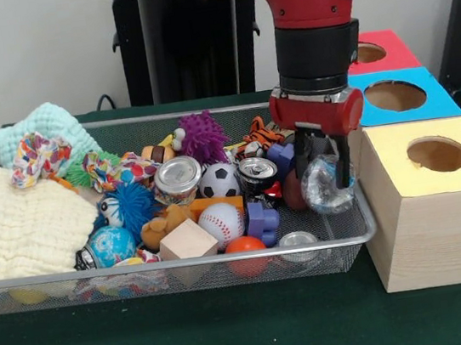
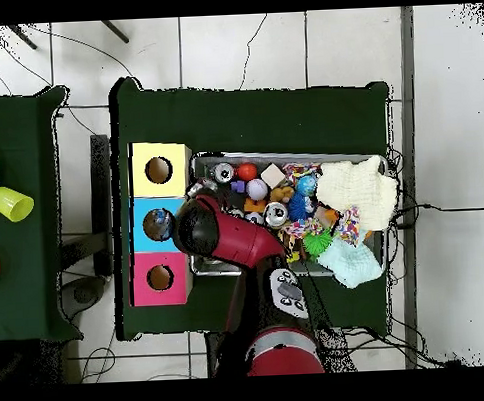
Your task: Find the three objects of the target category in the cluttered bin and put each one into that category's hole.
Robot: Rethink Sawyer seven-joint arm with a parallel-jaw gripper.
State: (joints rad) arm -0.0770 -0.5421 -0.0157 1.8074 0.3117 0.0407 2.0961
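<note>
In the front view my gripper [image 1: 324, 178] hangs over the right end of the wire bin [image 1: 175, 263], open around a clear, shiny ball-like thing [image 1: 322, 190] in the bin. Other balls lie in the bin: a baseball [image 1: 220, 223], a soccer ball [image 1: 218, 180], an orange ball [image 1: 245, 244], a globe ball [image 1: 112, 245]. Right of the bin stand three boxes with round holes: yellow [image 1: 438, 153], blue [image 1: 396, 96] and red [image 1: 370, 52]. In the overhead view the arm's wrist [image 2: 201, 228] hides the gripper, beside the blue box [image 2: 159, 224].
The bin also holds three cans [image 1: 178, 178], a wooden block [image 1: 187, 240], purple blocks [image 1: 262, 222], spiky blue [image 1: 132, 203] and purple [image 1: 202, 136] balls, a tiger toy [image 1: 263, 132], a cream cloth [image 1: 14, 220] and a mint cloth [image 1: 44, 126].
</note>
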